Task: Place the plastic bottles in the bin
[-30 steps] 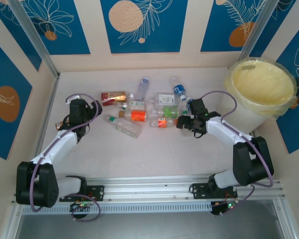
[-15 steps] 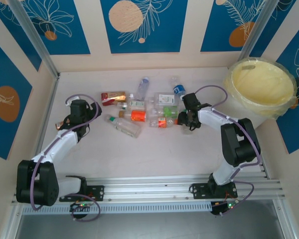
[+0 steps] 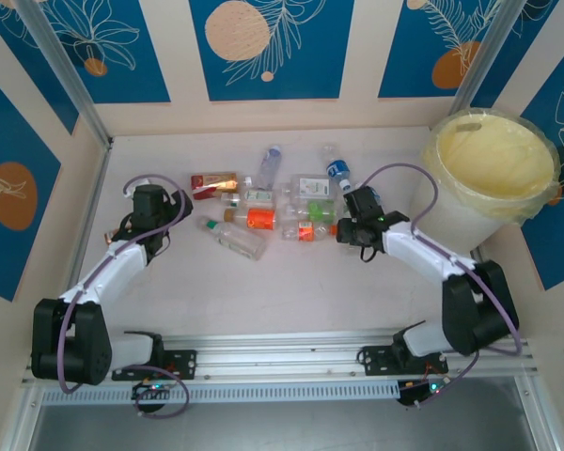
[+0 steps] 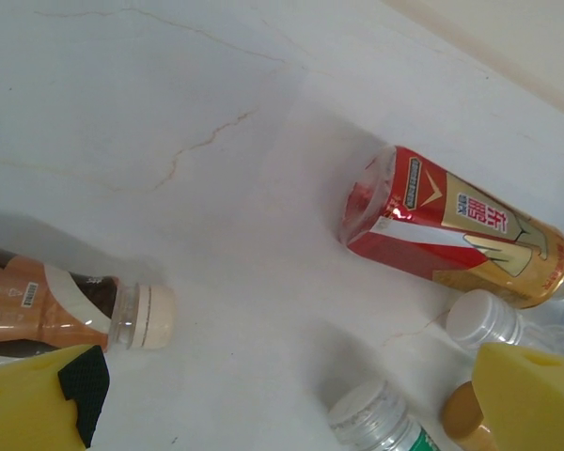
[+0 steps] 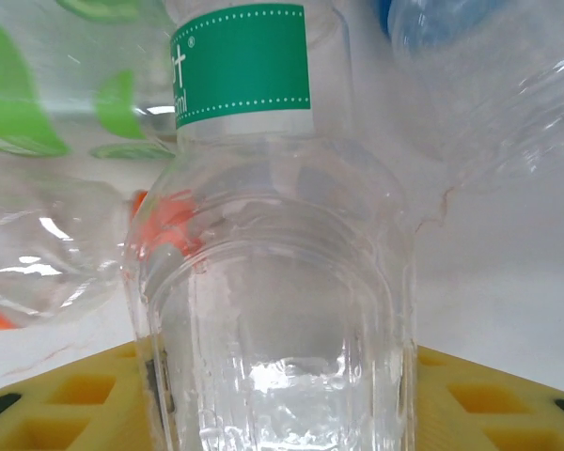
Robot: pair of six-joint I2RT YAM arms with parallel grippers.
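Several plastic bottles (image 3: 263, 218) lie in a loose pile at mid-table. My right gripper (image 3: 350, 228) is at the pile's right end, shut on a clear bottle with a green label (image 5: 273, 310). The bottle's base sits between the yellow pads (image 5: 66, 395). The pale yellow bin (image 3: 451, 132) stands at the back right, beyond that arm. My left gripper (image 3: 162, 209) hangs open left of the pile with bare table between its yellow pads (image 4: 531, 395). Ahead of it lie a red and gold bottle (image 4: 451, 230), a brown bottle with a cream cap (image 4: 66, 310) and a green-labelled bottle (image 4: 371, 418).
Blue patterned walls close in the table on the left, back and right. A blue-labelled bottle (image 3: 336, 169) lies just behind the right gripper, and a clear bottle (image 3: 233, 237) lies at the pile's near left. The aluminium rail (image 3: 282, 357) runs along the near edge.
The right gripper has closed on the green-labelled clear bottle at the pile's right end, and its arm has shifted. The left arm has stayed in place, open.
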